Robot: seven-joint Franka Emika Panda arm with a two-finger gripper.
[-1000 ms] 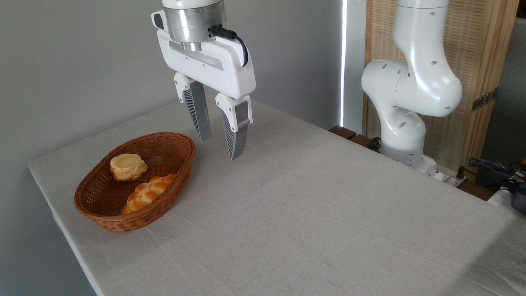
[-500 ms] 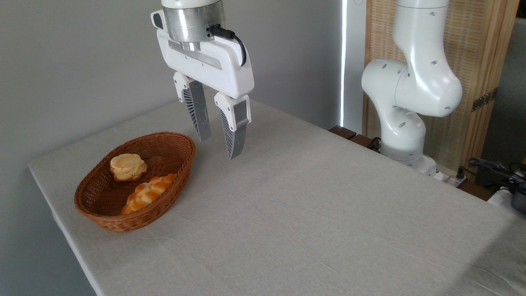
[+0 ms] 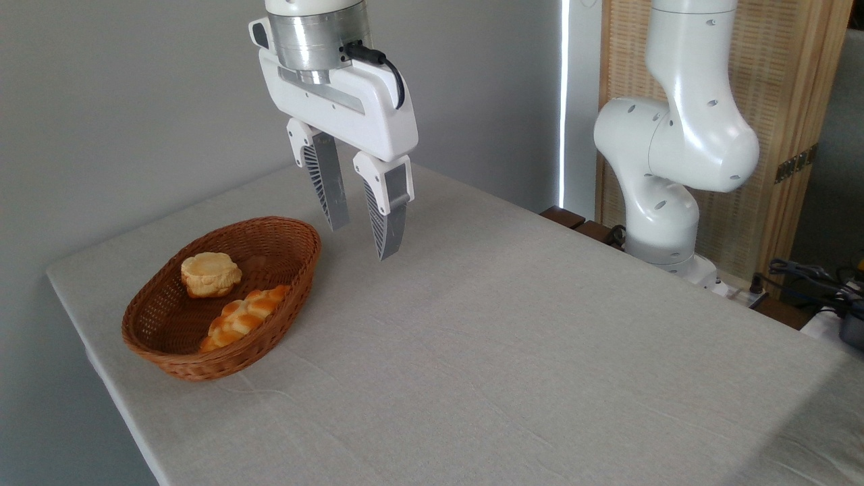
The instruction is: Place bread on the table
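The bread, a small round pale yellow bun with golden lobed edges, lies in the far part of a brown wicker basket at the table's left end. The table wears a light grey-beige cloth. My gripper hangs open in the air, above and to the right of the basket's far rim, fingers pointing down with nothing between them.
A longer braided orange-glazed loaf lies in the basket in front of the bun. The arm's white base stands behind the table's far right edge. Cables lie at the far right.
The gripper has shifted only very slightly, a little to the left and back. The bread and basket have not moved.
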